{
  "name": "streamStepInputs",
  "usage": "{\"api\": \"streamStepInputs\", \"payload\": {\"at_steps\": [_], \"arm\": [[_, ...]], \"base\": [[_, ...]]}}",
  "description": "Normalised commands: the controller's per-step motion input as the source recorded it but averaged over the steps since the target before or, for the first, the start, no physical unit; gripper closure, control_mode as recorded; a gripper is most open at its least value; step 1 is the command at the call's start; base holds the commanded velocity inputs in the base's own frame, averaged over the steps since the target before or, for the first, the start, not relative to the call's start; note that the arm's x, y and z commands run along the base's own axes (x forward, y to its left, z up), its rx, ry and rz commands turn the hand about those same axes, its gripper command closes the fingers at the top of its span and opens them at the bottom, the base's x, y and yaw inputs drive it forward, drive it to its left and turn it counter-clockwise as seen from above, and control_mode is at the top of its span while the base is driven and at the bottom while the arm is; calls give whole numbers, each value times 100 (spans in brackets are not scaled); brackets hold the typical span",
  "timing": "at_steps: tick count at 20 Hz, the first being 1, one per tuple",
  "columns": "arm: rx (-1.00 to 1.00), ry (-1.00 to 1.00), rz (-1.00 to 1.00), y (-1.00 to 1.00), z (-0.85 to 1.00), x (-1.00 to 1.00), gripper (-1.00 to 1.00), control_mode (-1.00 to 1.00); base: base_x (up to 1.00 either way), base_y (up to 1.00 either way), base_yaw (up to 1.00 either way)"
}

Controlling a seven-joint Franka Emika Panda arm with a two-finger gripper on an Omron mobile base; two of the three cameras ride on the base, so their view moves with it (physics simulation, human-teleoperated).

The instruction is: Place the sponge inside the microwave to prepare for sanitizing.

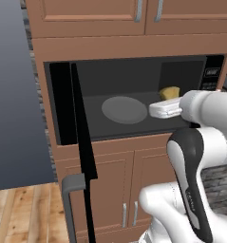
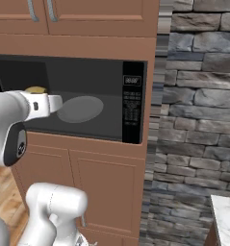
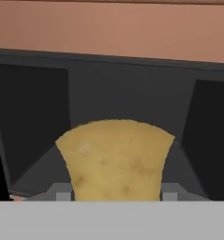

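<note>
The yellowish-tan sponge [image 3: 115,159] sits between the two finger tips of my gripper [image 3: 115,194], which is shut on it. From the left base view the sponge [image 1: 169,91] pokes up above the white hand at the right side of the microwave [image 1: 134,76] opening, right of the round grey plate [image 1: 124,109]. From the right base view the sponge [image 2: 35,90] and gripper [image 2: 39,96] are at the left of the dark cavity, beside the plate [image 2: 80,108]. The hand view looks straight into the dark grey cavity.
The black glass door [image 1: 81,142] stands swung open to the left, its grey bar handle [image 1: 70,199] low in front. The button panel [image 2: 132,103] flanks the cavity's right. Brown wood cabinets [image 1: 110,19] sit above and below. A stone wall [image 2: 198,120] rises to the right.
</note>
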Motion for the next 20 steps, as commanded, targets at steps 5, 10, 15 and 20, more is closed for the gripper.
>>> {"api": "streamStepInputs", "payload": {"at_steps": [5, 10, 15, 20], "arm": [[0, 0, 0, 0, -17, 56, 100, -100], [0, 0, 1, 0, -19, 48, 100, -100], [0, 0, 0, 0, -16, 27, 100, -100], [0, 1, 0, 0, -2, 10, 100, -100]], "base": [[0, 0, 0], [0, 0, 0], [0, 0, 0], [0, 0, 0]]}}
